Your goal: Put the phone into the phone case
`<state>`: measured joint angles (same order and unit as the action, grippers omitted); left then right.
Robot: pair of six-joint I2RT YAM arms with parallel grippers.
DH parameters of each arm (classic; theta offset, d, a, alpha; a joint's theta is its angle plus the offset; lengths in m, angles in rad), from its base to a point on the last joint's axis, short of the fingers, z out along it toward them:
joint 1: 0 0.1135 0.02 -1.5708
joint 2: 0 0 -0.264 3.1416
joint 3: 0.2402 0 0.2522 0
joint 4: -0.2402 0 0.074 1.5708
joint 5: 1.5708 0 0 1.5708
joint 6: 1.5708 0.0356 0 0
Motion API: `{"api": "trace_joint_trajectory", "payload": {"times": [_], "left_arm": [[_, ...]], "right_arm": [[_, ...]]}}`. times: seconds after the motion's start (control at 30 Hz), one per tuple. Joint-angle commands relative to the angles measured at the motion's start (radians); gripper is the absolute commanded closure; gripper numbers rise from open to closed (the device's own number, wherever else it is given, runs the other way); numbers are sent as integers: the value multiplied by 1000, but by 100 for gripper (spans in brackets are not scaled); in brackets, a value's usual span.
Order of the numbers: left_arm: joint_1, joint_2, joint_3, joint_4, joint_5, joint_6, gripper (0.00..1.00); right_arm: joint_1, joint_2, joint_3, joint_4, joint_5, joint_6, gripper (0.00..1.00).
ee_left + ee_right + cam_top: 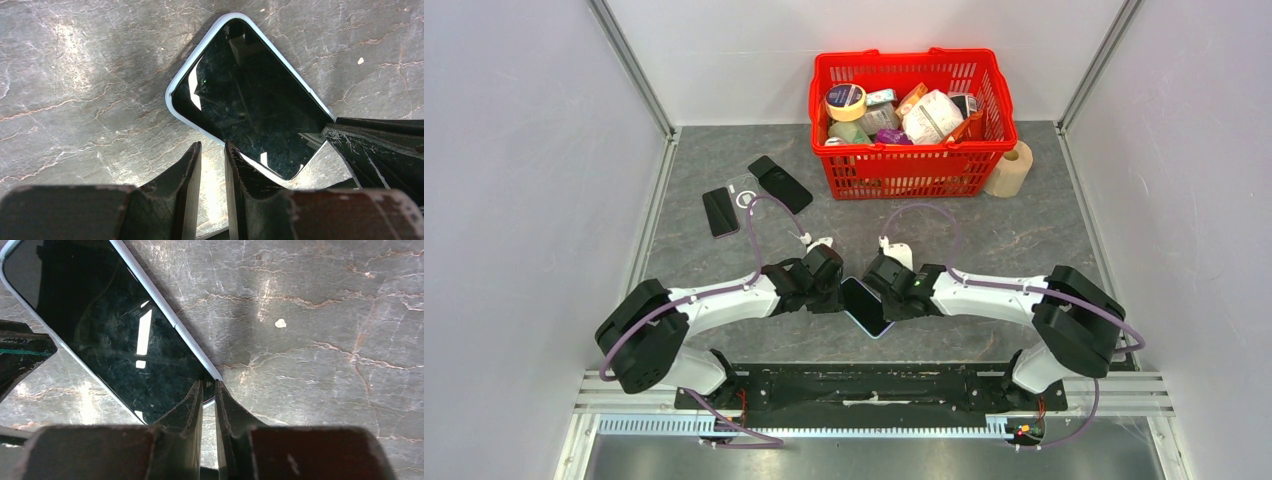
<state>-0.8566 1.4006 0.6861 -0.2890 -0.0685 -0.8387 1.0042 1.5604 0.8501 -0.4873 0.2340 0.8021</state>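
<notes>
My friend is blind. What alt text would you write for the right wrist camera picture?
A phone with a dark glass screen and pale rim lies on a grey marbled table, its near corner beneath the two dark, almost touching fingers of the right gripper at the bottom of the view.

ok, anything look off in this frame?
Nothing spilled or broken. The phone lies diagonal on the table between the left claw and right claw, its glass looking glossy. Far left, two dark slabs and a clear case lie scattered at odd angles. A paper roll stands outside the red basket.
</notes>
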Motion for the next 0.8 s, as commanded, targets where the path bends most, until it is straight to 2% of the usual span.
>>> {"api": "trace_joint_trajectory", "payload": {"times": [0.0,0.2,0.47,0.77], "left_arm": [[4,2,7,21,-7,-8,70],[4,3,7,13,-10,-7,70],[4,-35,3,-15,-25,-10,69],[4,-57,15,-43,-50,-10,68]], "right_arm": [[71,168,-61,77,-56,76,96],[103,212,-63,78,-46,98,98],[100,67,-45,-10,12,69,89],[104,43,-82,-54,17,77,89]]}}
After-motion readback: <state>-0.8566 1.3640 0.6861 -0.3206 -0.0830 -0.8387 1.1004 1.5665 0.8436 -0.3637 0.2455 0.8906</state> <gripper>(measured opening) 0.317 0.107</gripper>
